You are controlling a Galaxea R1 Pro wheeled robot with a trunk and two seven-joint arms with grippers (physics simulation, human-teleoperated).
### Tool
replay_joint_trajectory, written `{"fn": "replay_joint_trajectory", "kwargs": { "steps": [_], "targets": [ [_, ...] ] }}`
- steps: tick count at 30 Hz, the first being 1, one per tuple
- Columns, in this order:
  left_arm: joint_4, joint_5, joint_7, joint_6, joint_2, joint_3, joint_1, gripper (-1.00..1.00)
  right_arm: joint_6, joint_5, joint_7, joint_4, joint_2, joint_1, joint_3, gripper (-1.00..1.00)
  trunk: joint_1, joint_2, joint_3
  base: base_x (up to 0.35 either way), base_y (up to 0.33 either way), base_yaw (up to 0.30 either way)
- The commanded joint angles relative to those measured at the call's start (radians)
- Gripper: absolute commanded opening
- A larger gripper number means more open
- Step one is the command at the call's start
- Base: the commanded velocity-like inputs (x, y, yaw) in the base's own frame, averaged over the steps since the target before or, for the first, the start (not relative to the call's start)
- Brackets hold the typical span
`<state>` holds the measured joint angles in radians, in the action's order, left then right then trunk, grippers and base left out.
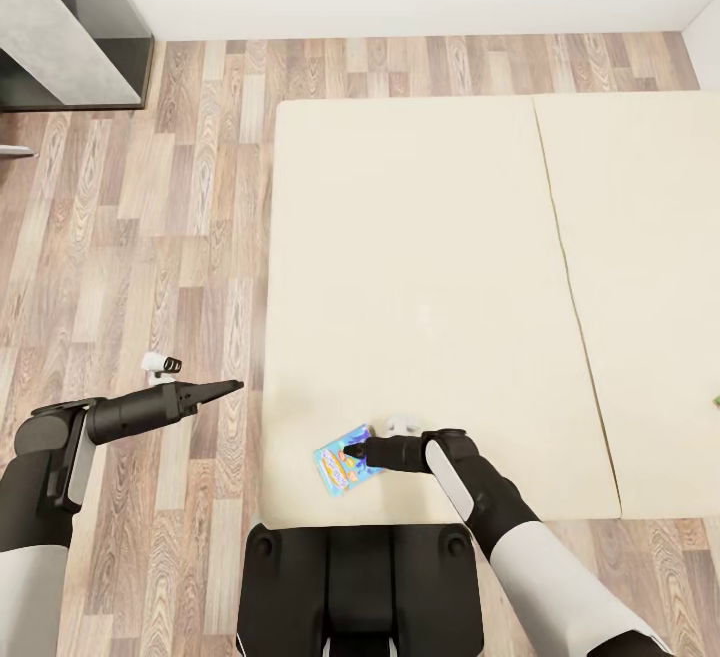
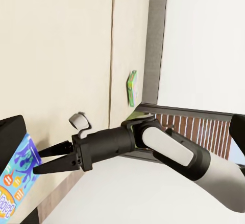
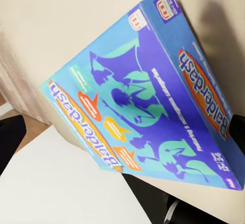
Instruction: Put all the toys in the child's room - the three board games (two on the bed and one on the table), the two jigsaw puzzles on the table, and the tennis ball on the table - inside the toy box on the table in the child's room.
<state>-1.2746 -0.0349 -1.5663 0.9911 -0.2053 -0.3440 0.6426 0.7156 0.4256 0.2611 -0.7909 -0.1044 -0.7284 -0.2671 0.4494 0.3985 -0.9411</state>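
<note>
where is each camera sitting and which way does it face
Head view: from the robot's head, looking down at the bed and floor; both arms and the base show.
Left wrist view: from the left arm, looking across the bed at the right claw.
Right wrist view: from the right arm, close on the blue board game.
Shared: all three views show that game.

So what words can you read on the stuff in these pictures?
"Balderdash": printed on the top face of the blue game box on the bed, in an orange oval.
"Balderdash": printed again along the box's side edge.
Small white print across the lid, the corner logos and the speech-bubble labels: too small or blurred to read.
Green game box farther along the bed: printing too small to read.
</note>
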Motion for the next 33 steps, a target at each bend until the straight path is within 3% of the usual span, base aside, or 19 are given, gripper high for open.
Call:
{"fn": "replay_joint_trajectory", "kwargs": {
  "steps": [1, 33],
  "targets": [
    [0.000, 0.001, -0.004, 0.011, 0.000, 0.000, 0.000, 1.00, 0.004, -0.002, 0.003, -0.001, 0.000, 0.000, 0.000, 1.00, 0.001, 0.002, -0.001, 0.000, 0.000, 0.000],
    [0.000, 0.000, -0.004, 0.011, -0.002, -0.003, 0.000, 1.00, 0.003, -0.002, 0.003, 0.000, -0.001, 0.000, -0.003, 1.00, 0.001, 0.002, -0.001, 0.000, 0.019, 0.000]
  ]
}}
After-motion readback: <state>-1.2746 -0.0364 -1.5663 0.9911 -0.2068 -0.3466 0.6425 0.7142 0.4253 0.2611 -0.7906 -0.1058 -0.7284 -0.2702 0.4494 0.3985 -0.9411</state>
